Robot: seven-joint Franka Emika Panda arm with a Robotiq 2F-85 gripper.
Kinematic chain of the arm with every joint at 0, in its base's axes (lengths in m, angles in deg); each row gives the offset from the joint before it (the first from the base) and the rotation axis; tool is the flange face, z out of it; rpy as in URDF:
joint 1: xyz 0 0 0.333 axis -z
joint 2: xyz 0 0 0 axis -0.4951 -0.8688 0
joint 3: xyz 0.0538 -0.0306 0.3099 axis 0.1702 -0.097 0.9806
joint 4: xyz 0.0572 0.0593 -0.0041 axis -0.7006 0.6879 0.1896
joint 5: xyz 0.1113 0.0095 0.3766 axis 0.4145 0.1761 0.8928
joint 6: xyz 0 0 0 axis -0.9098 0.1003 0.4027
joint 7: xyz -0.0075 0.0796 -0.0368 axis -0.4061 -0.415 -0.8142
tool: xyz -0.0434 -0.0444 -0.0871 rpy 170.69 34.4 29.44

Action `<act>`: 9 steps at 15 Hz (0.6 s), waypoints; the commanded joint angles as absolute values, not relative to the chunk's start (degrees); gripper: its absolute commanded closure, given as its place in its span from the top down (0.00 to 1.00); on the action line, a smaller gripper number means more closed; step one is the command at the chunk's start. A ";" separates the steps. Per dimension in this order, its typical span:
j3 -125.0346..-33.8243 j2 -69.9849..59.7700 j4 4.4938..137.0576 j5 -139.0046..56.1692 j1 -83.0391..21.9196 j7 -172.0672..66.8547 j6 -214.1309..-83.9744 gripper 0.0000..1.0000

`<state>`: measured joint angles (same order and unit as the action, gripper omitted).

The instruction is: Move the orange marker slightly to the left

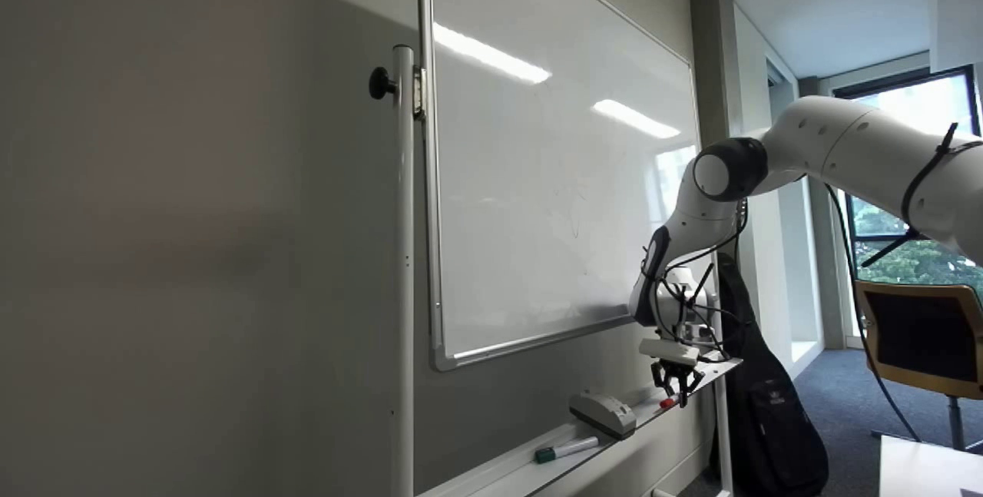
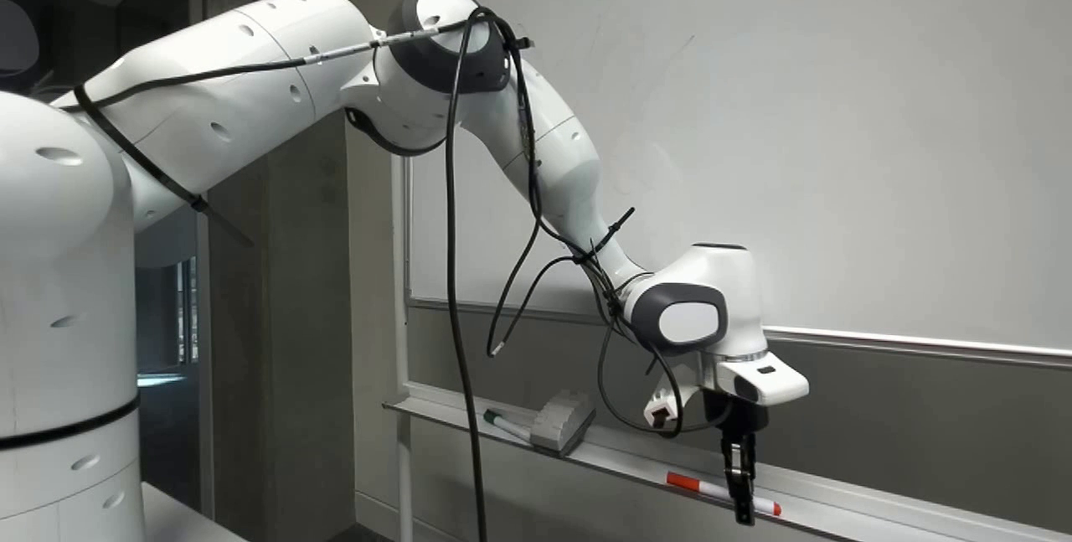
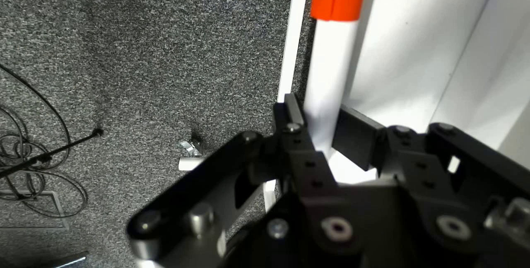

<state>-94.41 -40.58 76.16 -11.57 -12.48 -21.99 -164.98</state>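
Observation:
The orange marker has a white barrel with an orange-red cap and tip. It lies lengthwise along the front edge of the whiteboard tray; it shows in the wrist view (image 3: 329,65) and in both exterior views (image 1: 666,403) (image 2: 682,482). My gripper points down over the tray, in both exterior views (image 1: 677,395) (image 2: 742,513). In the wrist view, the gripper (image 3: 323,121) has one pad on each side of the white barrel, with no gap showing, so it appears shut on the marker. The fingers hide part of the barrel. I cannot tell whether the marker still touches the tray.
The tray (image 1: 507,478) (image 2: 624,458) runs below the whiteboard (image 1: 553,213) (image 2: 837,148). A grey-white eraser (image 1: 603,414) (image 2: 563,423) and a green-capped marker (image 1: 568,448) (image 2: 508,425) lie on it, beyond the orange cap. A wall stands behind. Black cables hang from the arm.

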 commanded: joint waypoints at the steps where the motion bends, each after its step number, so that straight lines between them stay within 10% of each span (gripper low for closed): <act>1: -94.20 -41.01 74.57 -13.27 -12.00 -19.89 -163.35 0.05; 9: -91.02 -34.27 82.43 -10.89 -9.65 -27.09 -171.16 0.05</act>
